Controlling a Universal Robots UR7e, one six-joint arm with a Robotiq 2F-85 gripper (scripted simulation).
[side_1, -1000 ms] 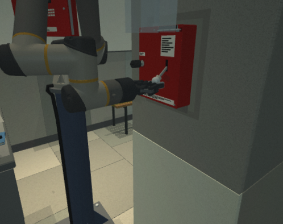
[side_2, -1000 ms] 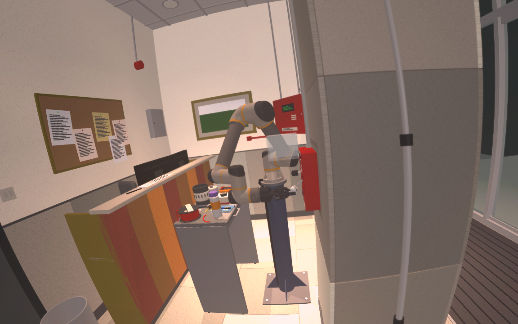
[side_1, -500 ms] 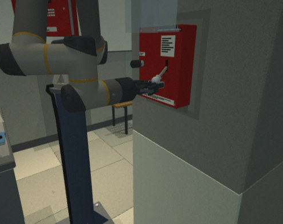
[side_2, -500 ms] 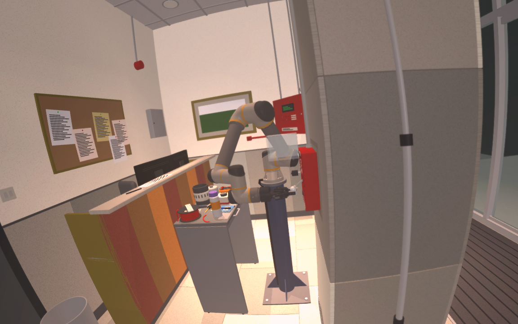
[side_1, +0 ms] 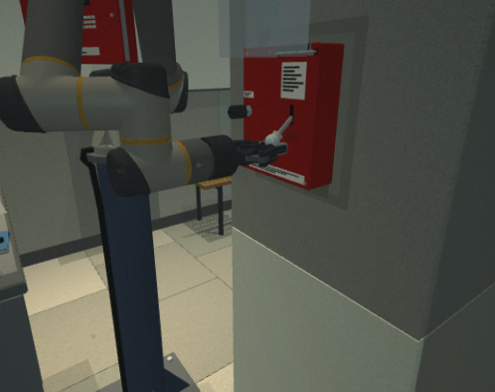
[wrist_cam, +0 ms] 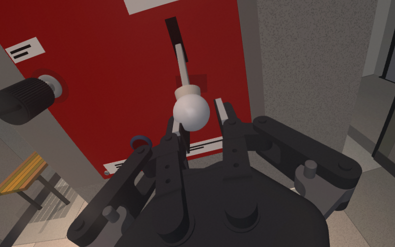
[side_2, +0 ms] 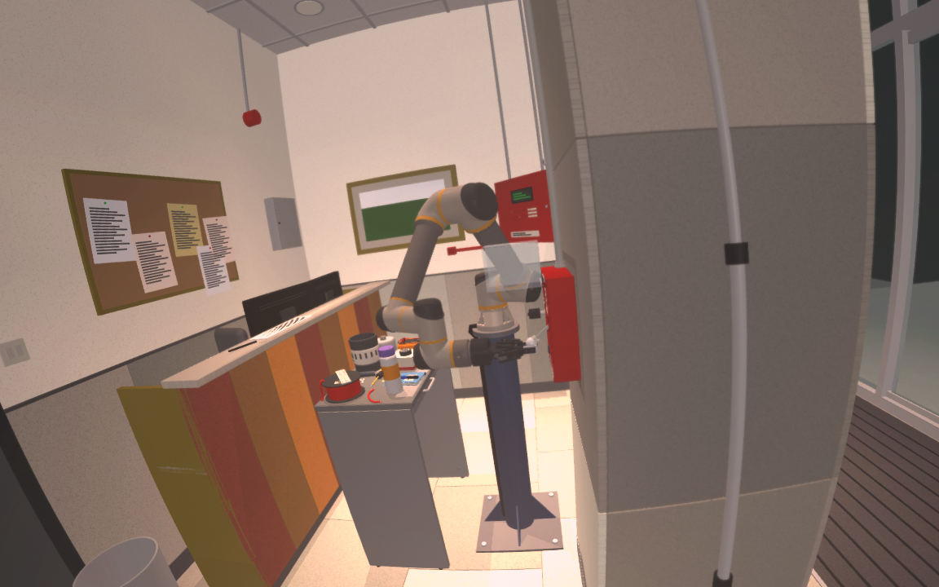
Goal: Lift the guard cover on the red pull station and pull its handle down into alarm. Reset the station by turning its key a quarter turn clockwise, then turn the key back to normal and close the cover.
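Observation:
The white-knobbed handle (wrist_cam: 191,112) slopes down and outward from the slot in the red pull station (side_1: 291,112), and its ball end sits between the fingers of my gripper (wrist_cam: 198,115), which is open around it. The clear guard cover (side_1: 264,25) is swung up above the station's top edge. The black knurled key (wrist_cam: 22,98) sticks out of the station's left side, above and left of my gripper (side_1: 274,149). A white label (side_1: 293,79) with dark lines sits above the slot.
The grey pillar (side_1: 383,224) carrying the station fills the right side, close to my wrist. My dark blue pedestal (side_2: 509,445) stands on the tiled floor beside it. A small bench (wrist_cam: 18,181) stands below left, and a grey cabinet (side_2: 385,467) with tools on top stands by the reception counter.

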